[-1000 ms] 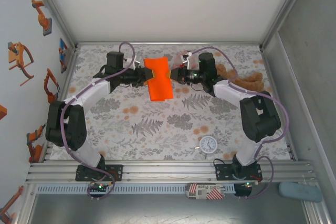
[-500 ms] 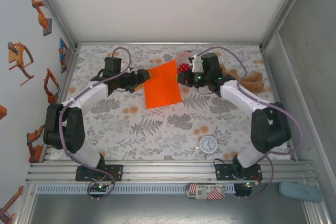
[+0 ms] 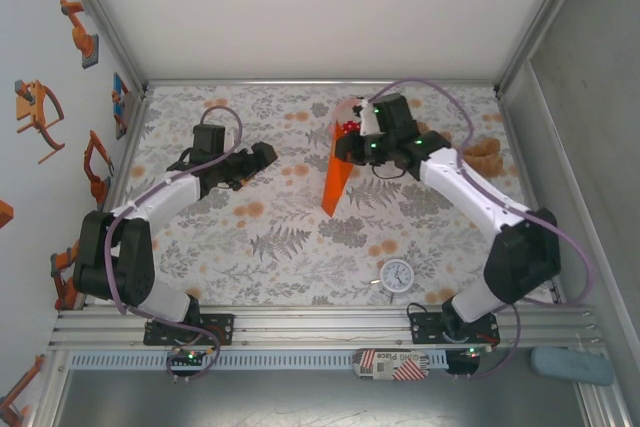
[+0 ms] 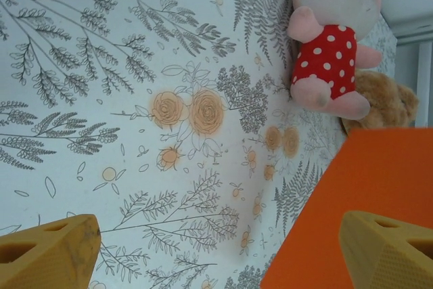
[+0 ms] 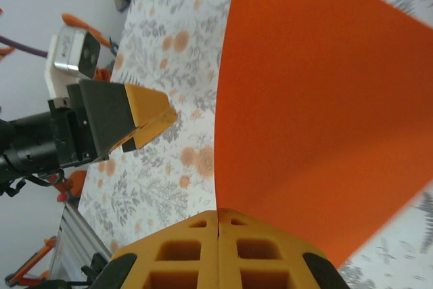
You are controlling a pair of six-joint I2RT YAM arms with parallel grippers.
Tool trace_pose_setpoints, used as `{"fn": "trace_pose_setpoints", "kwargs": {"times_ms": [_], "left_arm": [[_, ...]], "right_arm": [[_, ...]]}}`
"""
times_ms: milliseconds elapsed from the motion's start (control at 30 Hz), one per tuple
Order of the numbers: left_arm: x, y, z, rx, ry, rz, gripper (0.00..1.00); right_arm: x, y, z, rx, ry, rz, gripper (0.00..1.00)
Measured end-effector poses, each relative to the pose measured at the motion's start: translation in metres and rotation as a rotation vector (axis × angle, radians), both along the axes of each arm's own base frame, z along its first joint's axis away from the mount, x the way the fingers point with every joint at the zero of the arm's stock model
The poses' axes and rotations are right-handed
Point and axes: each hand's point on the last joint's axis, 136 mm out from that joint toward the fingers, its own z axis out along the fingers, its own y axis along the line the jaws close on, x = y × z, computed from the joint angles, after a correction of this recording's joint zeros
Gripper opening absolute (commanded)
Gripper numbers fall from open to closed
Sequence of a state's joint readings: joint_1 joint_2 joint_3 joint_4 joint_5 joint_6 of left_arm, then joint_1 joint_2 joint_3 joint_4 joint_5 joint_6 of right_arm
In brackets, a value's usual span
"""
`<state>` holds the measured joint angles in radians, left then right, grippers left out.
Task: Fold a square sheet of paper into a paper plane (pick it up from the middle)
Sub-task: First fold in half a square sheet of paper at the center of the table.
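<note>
Square sheet of paper (image 3: 335, 179): thin, plain, bright orange. It is pinched at one edge in the right gripper, at mid-table toward the far side. From above it presents as a narrow wedge, broad at the gripper and tapering to a point toward the near edge. Whether that point touches the cloth cannot be told.
Right gripper (image 3: 346, 153): fully closed. In the right wrist view its two yellow fingers (image 5: 183, 255) meet along a seam with the sheet's edge caught between them. The sheet spreads away from them broad and flat, above the cloth.
Left gripper (image 3: 264, 155): jaws wide apart, nothing between them. It sits well left of the sheet, apart from it and pointing toward it. In the left wrist view its yellow fingertips (image 4: 47, 255) occupy the two lower corners. The orange sheet lies beyond the right-hand one, with no contact evident.
Pink plush toy with a red-and-white spotted front (image 4: 331, 45): lying on the cloth at the far side, just beyond the right gripper.
Brown teddy bear (image 3: 480, 154): lying right beside the pink plush toy, contact not confirmed. From above it is partly covered by the right arm.
Table (image 3: 290, 237): covered by a white cloth printed with grey ferns and orange flowers.
Small round white clock (image 3: 397, 274): on the cloth by the near edge, right of centre, well apart from the sheet.
</note>
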<state>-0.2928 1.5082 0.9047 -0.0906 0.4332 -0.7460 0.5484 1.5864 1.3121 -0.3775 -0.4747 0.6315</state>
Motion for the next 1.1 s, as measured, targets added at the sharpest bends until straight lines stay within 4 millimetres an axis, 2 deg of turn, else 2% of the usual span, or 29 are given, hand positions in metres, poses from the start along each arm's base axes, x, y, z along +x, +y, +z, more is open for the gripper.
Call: {"fn": "trace_pose_setpoints", "kwargs": {"times_ms": [167,300,433,567,733,867,967,1100], "left_arm": [[-0.009,0.006,-0.016,0.01,0.04,0.022,0.92],[-0.012,0.009,-0.019,0.012,0.049,0.033,0.9],[-0.014,0.005,-0.019,0.0,0.048,0.02,0.88],[-0.024,-0.011,-0.024,-0.002,0.063,-0.029,0.85],[-0.041,-0.038,-0.046,0.021,0.123,-0.11,0.82],[-0.048,-0.054,-0.058,0.039,0.159,-0.155,0.8],[-0.045,-0.062,-0.058,0.042,0.157,-0.166,0.8],[-0.039,-0.062,-0.055,0.047,0.141,-0.157,0.8]], "right_arm": [[0.0,0.035,-0.058,-0.025,0.132,0.027,0.0],[0.002,0.046,-0.077,0.013,0.175,0.018,0.0],[0.0,0.045,-0.088,0.033,0.188,0.002,0.0],[-0.01,0.036,-0.115,0.008,0.239,-0.027,0.0],[-0.01,0.031,-0.139,-0.032,0.273,-0.055,0.0],[-0.008,0.028,-0.156,-0.06,0.293,-0.068,0.0],[-0.006,0.026,-0.161,-0.067,0.301,-0.074,0.0],[-0.002,0.026,-0.158,-0.059,0.283,-0.073,0.0]]}}
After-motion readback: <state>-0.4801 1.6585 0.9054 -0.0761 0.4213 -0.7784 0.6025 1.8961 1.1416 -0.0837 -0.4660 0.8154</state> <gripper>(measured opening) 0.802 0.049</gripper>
